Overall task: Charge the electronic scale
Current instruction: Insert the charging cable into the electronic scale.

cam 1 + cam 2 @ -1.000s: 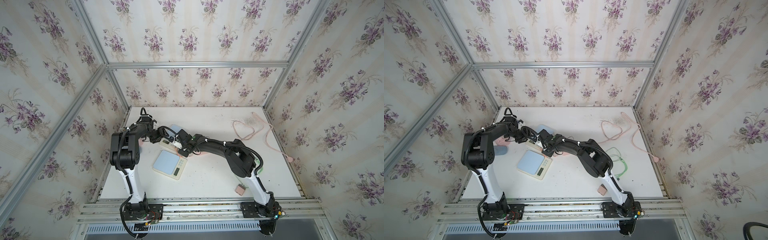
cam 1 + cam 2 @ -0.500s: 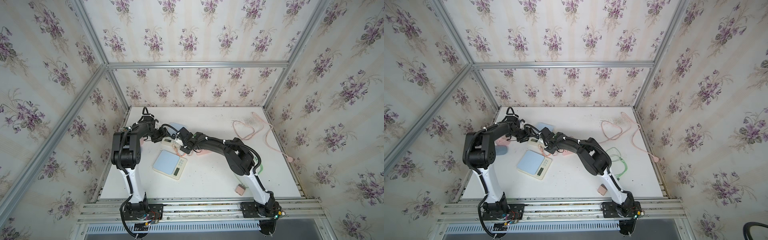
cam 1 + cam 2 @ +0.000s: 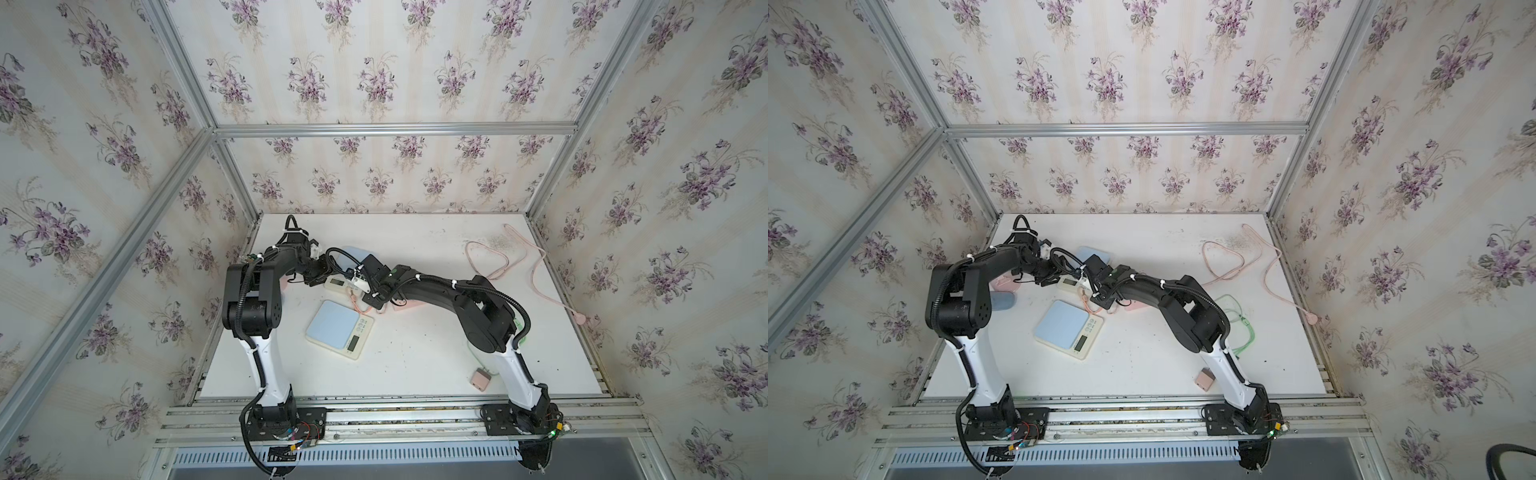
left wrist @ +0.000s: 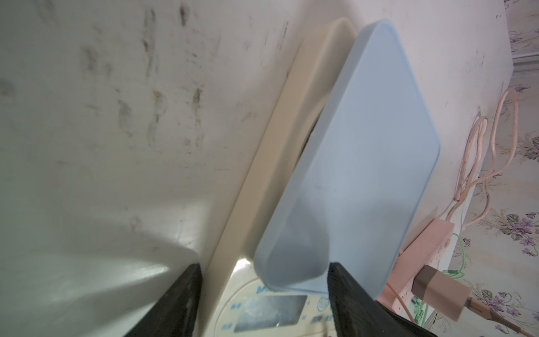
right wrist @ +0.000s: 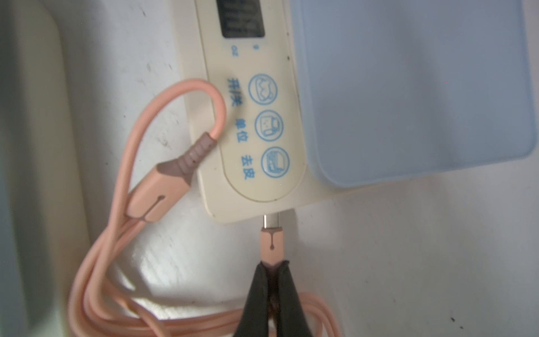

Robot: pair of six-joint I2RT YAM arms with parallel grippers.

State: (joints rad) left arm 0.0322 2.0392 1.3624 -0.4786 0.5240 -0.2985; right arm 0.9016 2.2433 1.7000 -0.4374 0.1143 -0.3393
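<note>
Plug going into the scale's port

Right gripper is pinching the pink plug, whose metal tip is meeting the scale at its edge; whether it is fully seated is hard to tell. Left gripper is standing wide around the scale's display end, seemingly bracing it. Seating and letting go are what is remaining. Cream-bodied, blue-topped, the scale is sitting near the worktop's far left corner.

Right hand: pinched on the pink plug; scale edge directly ahead, looped pink cable crowding one side, bare surface on the other.
Left hand: fingers straddling the far scale; stained surface free beside it, pink power strip beyond.
</note>
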